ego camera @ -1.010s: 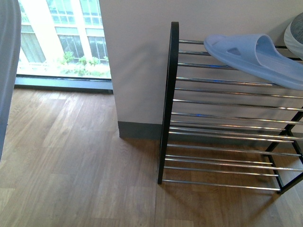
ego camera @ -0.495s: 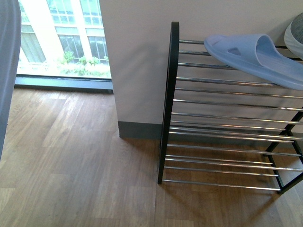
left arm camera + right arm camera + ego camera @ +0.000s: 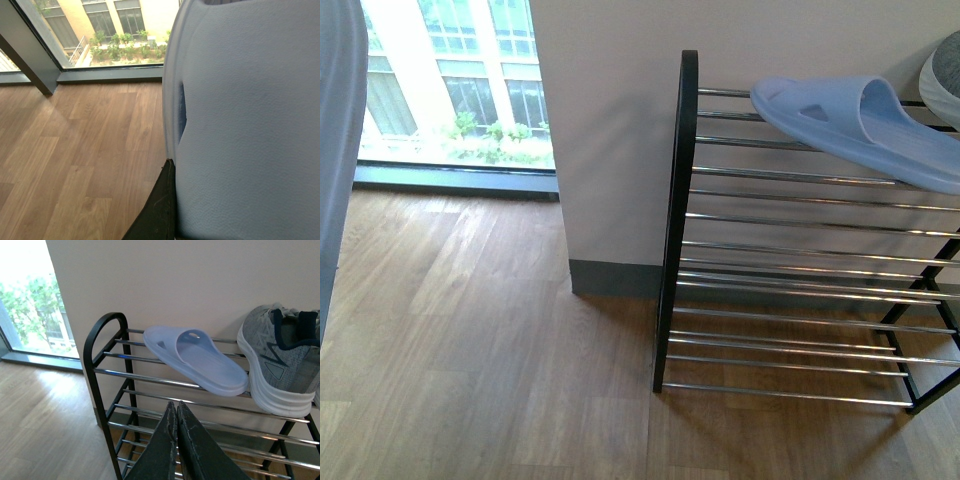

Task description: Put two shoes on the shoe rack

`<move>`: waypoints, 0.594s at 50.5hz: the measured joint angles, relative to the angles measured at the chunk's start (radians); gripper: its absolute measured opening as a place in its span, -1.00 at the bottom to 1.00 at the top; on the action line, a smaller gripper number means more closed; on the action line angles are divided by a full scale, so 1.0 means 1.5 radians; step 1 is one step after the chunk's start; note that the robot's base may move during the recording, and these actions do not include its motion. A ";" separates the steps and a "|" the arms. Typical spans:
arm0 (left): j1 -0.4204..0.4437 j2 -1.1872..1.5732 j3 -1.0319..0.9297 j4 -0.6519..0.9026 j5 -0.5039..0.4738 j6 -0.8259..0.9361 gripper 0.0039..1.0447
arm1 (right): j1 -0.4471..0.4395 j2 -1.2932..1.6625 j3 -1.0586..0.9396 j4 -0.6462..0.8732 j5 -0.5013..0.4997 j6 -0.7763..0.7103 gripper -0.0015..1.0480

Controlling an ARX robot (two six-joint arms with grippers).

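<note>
One pale blue slide (image 3: 860, 125) lies on the top rods of the shoe rack (image 3: 678, 220), which stands against the white wall; the right wrist view shows this slide (image 3: 200, 360) beside a grey knit sneaker (image 3: 282, 355) on the same tier. A second pale blue slide (image 3: 250, 125) fills the left wrist view, and my left gripper (image 3: 175, 170) is shut on it, with one black finger (image 3: 160, 210) pressed to its side. That slide shows as a blurred grey-blue edge (image 3: 335, 150) at the front view's far left. My right gripper (image 3: 177, 404) hangs shut and empty in front of the rack (image 3: 100, 335).
Wooden floor (image 3: 470, 340) stretches left of the rack to a floor-level window (image 3: 450, 90). A grey skirting (image 3: 615, 277) runs along the wall's foot. The rack's lower tiers (image 3: 790, 330) hold nothing.
The rack and the slide on it sit very slightly lower in the front view. Nothing else has visibly moved.
</note>
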 joint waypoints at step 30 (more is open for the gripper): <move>0.000 0.000 0.000 0.000 0.000 0.000 -0.97 | 0.000 -0.159 -0.013 -0.126 0.001 0.000 -0.97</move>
